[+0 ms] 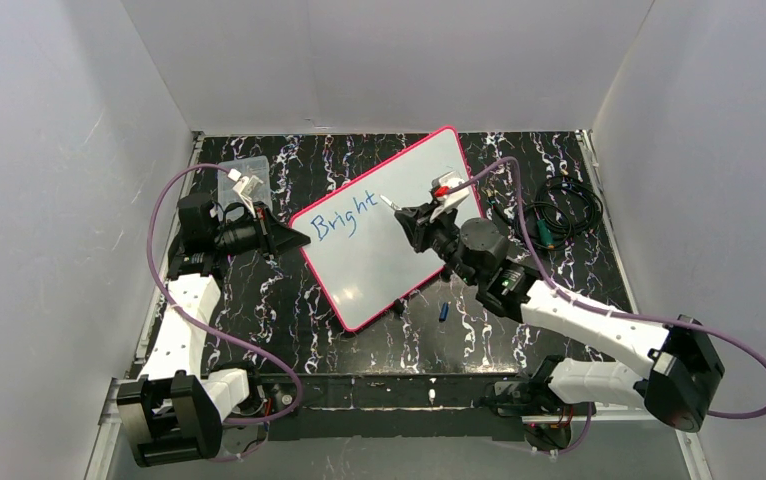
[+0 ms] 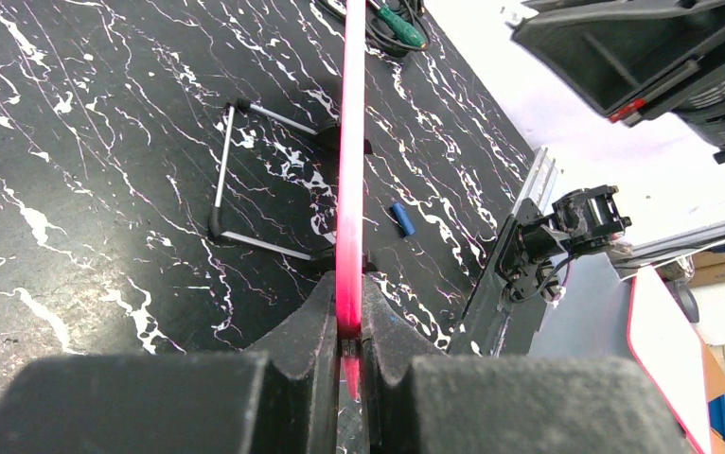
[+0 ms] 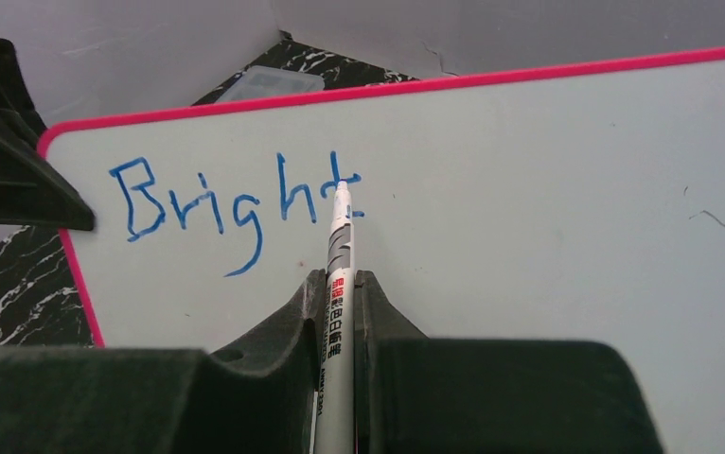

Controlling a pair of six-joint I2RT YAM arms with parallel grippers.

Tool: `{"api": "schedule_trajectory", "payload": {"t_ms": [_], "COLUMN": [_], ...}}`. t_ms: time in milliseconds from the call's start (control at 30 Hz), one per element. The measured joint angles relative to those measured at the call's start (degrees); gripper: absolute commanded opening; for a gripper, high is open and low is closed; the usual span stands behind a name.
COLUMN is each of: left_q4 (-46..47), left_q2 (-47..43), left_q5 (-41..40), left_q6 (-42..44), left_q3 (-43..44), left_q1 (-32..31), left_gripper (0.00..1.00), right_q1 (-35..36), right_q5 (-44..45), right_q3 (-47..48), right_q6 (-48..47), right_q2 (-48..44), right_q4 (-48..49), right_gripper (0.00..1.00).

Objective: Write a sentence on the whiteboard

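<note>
Two grippers are in use, and each of mine is closed on something. At the far left of the table (image 1: 259, 330) a clear box (image 1: 244, 175) lies near the back edge, just behind my left arm. My left gripper (image 1: 284, 238) is clamped on the left rim of the board (image 1: 379, 270). From its wrist camera the pink rim runs straight up between the fingers (image 2: 311, 312), which press on it from both sides. The board lies slantwise across the middle of the table, its far corner up toward the back wall and its near corner toward my bases. Under it, seen from the left wrist, is a wire stand (image 2: 245, 180) with black feet on the table, so the board sits tilted and not flat.

One word of the sentence (image 3: 236, 203) is there, "Bright", in blue script along the upper left part of the board. The white area to the right of it and below it is bare. The marker (image 3: 340, 246) points its tip at the last letter, the "t". I cannot tell whether the tip touches the surface. My right gripper (image 1: 414, 222) holds the marker by its barrel, the fingers tight on both sides, reaching over the board from the right. A small blue cap (image 1: 443, 311) lies on the table just off the board's near right edge. Further right, coiled cables (image 1: 559, 210) rest near the table's right side.
</note>
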Motion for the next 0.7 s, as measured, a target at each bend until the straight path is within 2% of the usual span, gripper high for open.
{"api": "schedule_trajectory", "payload": {"t_ms": [233, 467, 700], "left_q4": [0.0, 0.0, -0.02], "left_q2": [-0.24, -0.66, -0.81], "left_q5": [0.0, -0.02, -0.24], "left_q6": [0.0, 0.0, -0.02], "left_q3": [0.0, -0.02, -0.02], "left_q1": [-0.07, -0.09, -0.11], "left_gripper": [0.0, 0.0, 0.0], "right_q1": [-1.53, -8.15, -13.51], "right_q5": [-4.5, -11.67, -17.64], "right_q3": [3.28, 3.45, 3.48], "right_q6": [-1.2, -1.64, -1.64], "right_q2": [-1.53, -1.53, -1.09], "right_q4": [-4.09, -8.48, -8.98], "right_gripper": [0.01, 0.01, 0.01]}}
